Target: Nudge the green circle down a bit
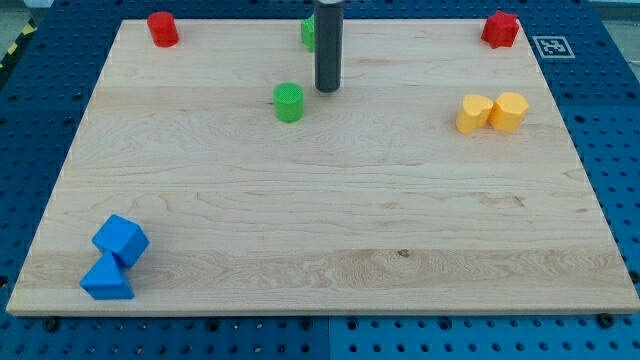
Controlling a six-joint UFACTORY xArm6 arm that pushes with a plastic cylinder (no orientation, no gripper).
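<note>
Green circle (288,102) just left of and slightly below my tip (327,90) — apart, not touching; the tool a bare rod, nothing pinched.

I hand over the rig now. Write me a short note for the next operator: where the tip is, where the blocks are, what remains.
My tip rests on the board, just to the view's right of the green circle and slightly above it, with a small gap between them.
A second green block sits partly hidden behind the rod at the view's top.
Done: no push can be seen.
Left: bring the tip above the circle, then nudge it slightly down.
</note>
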